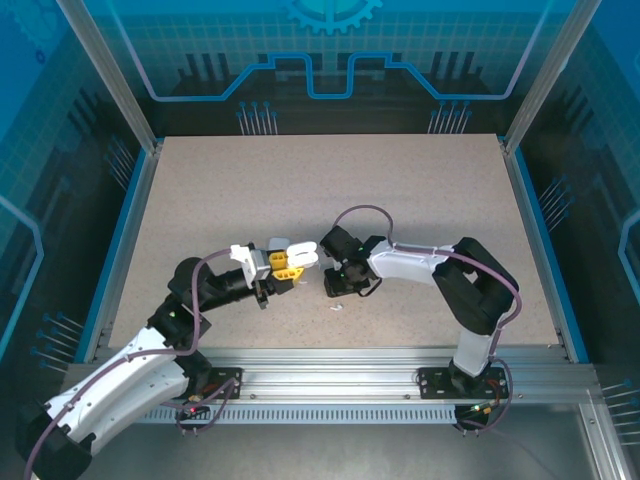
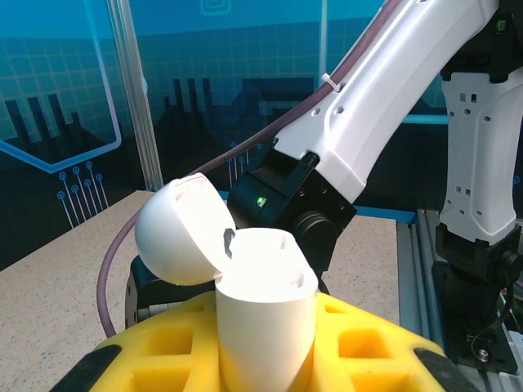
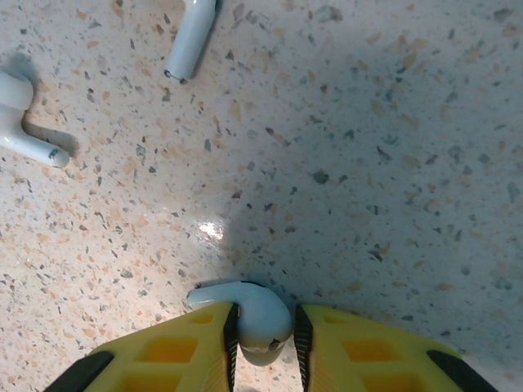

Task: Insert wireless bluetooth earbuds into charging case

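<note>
Blue printed panels point(image 1: 330, 60) wall in a speckled table point(image 1: 330, 190), where both arms meet near the middle. Raised off the table, the left tool point(image 1: 283, 262) is clamped on the lower body of a white charging case point(image 2: 265, 318), holding it upright with its rounded lid point(image 2: 176, 233) swung back on the hinge. The mouth faces up and nothing stands proud of it, but the wells are hidden from this angle, so whether a bud already sits inside cannot be told. The right tool point(image 3: 263, 359) points down at the table with its yellow fingers narrow, their pads against either side of a white earbud point(image 3: 260, 314) that lies on the surface, its stem trailing off to the left. A second earbud point(image 3: 192, 37) and a third earbud point(image 3: 24, 122) lie loose farther off, well apart from the tool. Each bud is probably very light, hard and glossy, so it is likely to squirt out of a pinch or roll. The rounded head offers the fuller hold, leaving the stem free to lead into a well. The case looks just as smooth, and a hard push on it might tilt it in the grip.
</note>
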Controlling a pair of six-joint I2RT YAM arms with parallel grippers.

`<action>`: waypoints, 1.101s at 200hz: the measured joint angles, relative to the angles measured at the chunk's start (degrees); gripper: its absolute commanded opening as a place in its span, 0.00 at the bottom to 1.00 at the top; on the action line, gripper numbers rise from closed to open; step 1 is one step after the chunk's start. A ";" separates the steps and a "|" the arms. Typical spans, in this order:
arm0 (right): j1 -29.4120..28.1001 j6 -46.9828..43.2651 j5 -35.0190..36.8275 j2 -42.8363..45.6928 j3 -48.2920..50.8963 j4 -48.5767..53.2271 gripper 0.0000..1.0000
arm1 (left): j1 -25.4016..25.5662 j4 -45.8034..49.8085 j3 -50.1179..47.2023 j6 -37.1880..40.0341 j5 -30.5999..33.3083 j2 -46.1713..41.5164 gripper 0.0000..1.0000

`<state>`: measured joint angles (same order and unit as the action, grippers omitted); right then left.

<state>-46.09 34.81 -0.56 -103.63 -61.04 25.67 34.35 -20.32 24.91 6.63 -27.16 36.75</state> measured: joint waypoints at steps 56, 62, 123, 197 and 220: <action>0.00 -0.66 -0.42 -1.31 -1.66 0.52 0.29 | 0.02 0.55 0.00 0.00 0.39 -0.55 0.02; -0.02 -0.81 -0.50 -1.40 -1.75 0.50 0.28 | 0.00 0.57 0.00 0.00 0.39 -0.57 0.02; -0.02 -2.12 -0.79 -1.07 -1.33 -0.63 0.22 | 0.02 0.61 0.00 0.90 0.42 -0.98 0.02; 0.74 -6.40 0.09 5.51 5.86 -3.26 0.22 | 0.00 0.55 0.00 0.79 0.42 -0.52 0.02; 1.53 -7.61 1.05 6.93 5.86 -1.16 0.23 | 0.00 0.55 0.00 0.55 0.42 0.37 0.02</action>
<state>-44.56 27.20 0.49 -96.71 -55.18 24.51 34.35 -19.77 24.91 7.18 -26.74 37.12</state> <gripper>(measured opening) 0.228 0.213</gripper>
